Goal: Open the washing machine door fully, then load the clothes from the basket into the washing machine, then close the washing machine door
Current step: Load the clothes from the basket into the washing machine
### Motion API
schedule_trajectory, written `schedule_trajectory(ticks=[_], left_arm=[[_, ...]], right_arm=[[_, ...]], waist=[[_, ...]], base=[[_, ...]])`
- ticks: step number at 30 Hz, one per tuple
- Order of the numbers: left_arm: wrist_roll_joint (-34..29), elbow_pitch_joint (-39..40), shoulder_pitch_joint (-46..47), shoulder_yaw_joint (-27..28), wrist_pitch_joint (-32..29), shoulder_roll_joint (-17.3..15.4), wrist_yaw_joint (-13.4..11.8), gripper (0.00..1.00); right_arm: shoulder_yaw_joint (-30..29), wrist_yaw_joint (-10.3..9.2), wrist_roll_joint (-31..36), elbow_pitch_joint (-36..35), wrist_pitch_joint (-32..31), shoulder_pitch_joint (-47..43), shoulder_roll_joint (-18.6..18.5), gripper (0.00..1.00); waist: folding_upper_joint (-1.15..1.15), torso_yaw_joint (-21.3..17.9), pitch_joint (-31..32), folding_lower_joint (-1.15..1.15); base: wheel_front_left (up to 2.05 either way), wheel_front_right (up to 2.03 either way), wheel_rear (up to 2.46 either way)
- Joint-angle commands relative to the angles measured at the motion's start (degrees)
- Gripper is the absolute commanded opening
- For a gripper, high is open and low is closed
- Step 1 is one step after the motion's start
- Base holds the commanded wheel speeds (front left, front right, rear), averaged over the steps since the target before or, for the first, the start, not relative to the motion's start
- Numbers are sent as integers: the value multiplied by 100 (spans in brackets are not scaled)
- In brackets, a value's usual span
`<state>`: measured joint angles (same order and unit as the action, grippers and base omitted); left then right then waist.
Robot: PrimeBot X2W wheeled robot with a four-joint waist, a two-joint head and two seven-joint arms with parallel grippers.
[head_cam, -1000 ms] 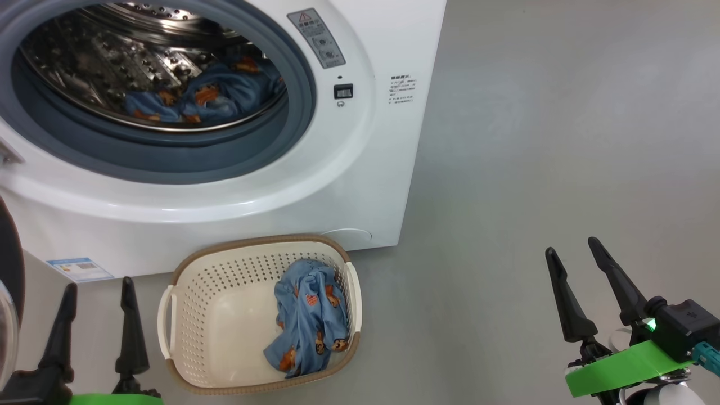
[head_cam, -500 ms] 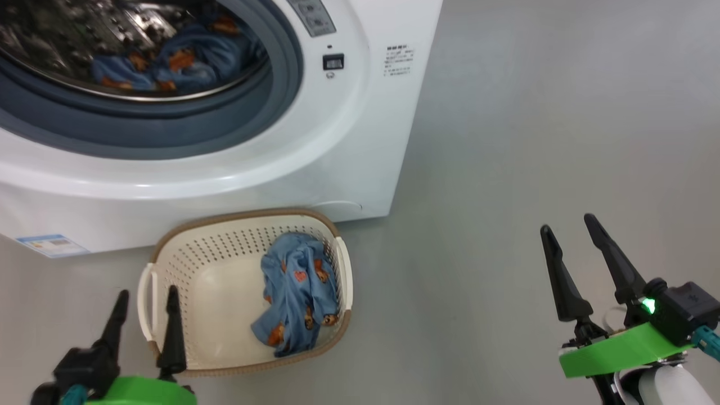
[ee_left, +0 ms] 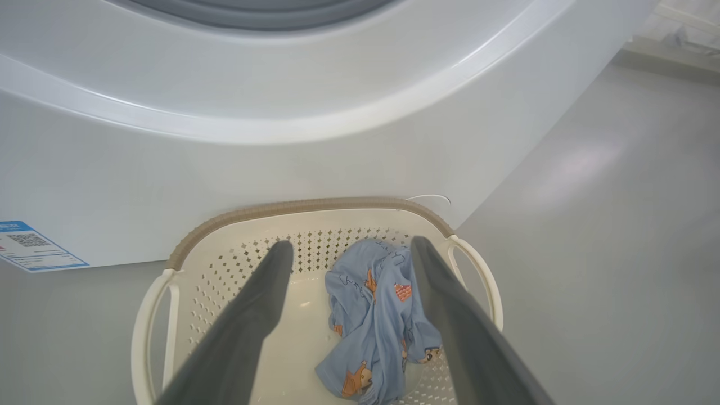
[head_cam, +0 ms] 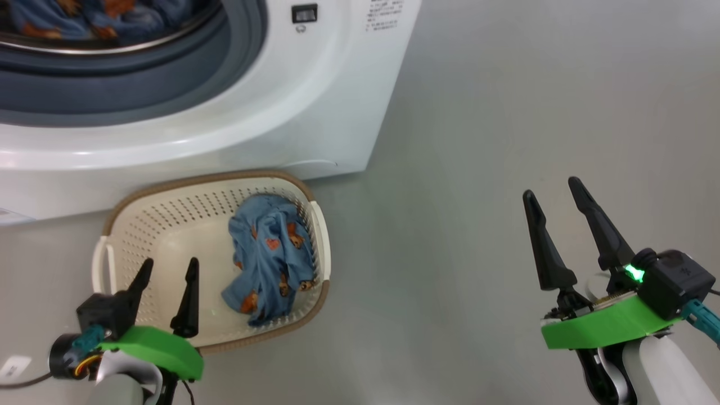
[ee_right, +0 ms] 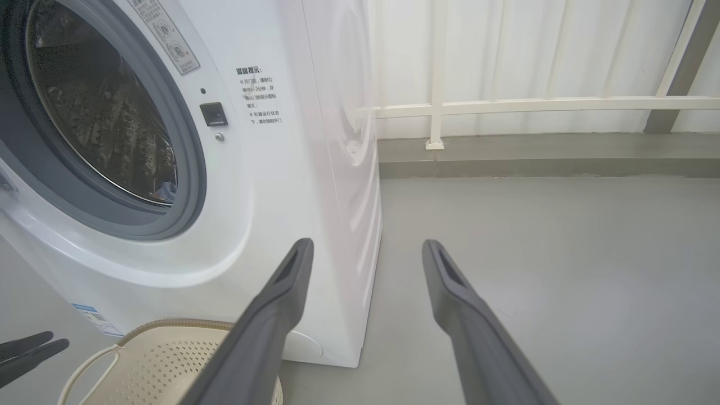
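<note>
One garment lies crumpled against the 3 o'clock wall of the basket, its long axis running roughly 12 to 6 in head view. Your left pincer hangs over the basket's 7 o'clock part, jaws wide and empty. The garment is at its 3 o'clock, near but not touching. In left wrist view the garment shows between the fingers, closer to the 3 o'clock one. Right pincer is also wide and empty, well apart over bare floor. The left arm is nearer, so reach with that one. Count: two garments, one in the basket and the second garment in the drum of the machine; one basket; two pincers.
</note>
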<state>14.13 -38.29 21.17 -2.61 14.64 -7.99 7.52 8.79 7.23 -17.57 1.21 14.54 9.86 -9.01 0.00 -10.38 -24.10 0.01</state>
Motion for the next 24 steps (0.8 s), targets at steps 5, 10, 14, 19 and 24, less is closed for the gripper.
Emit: schedule_trajectory(ticks=[5, 10, 14, 19, 24], left_arm=[[179, -466, 456, -190, 36, -226, -4, 100], [332, -878, 776, -497, 36, -294, -4, 100], [491, -1256, 1066, -815, 36, -354, -4, 100], [734, -1697, 1431, -1235, 36, -417, -4, 100], [1041, -2091, 1777, -1646, 29, -451, -4, 100]], right_arm=[[155, 25, 94, -150, 46, 234, 32, 100], [193, 25, 130, -144, 46, 349, 75, 100], [240, 25, 169, -139, 46, 442, 113, 100], [301, 25, 193, -157, 46, 564, 170, 100], [364, 25, 216, -173, 46, 684, 219, 100]], waist=[[0, -192, -458, -1], [0, -248, -655, -1], [0, -309, -833, -1], [0, -401, -1069, -1], [0, -501, -1298, -1]], base=[[0, 0, 0], [0, 0, 0], [0, 0, 0], [0, 0, 0], [0, 0, 0]])
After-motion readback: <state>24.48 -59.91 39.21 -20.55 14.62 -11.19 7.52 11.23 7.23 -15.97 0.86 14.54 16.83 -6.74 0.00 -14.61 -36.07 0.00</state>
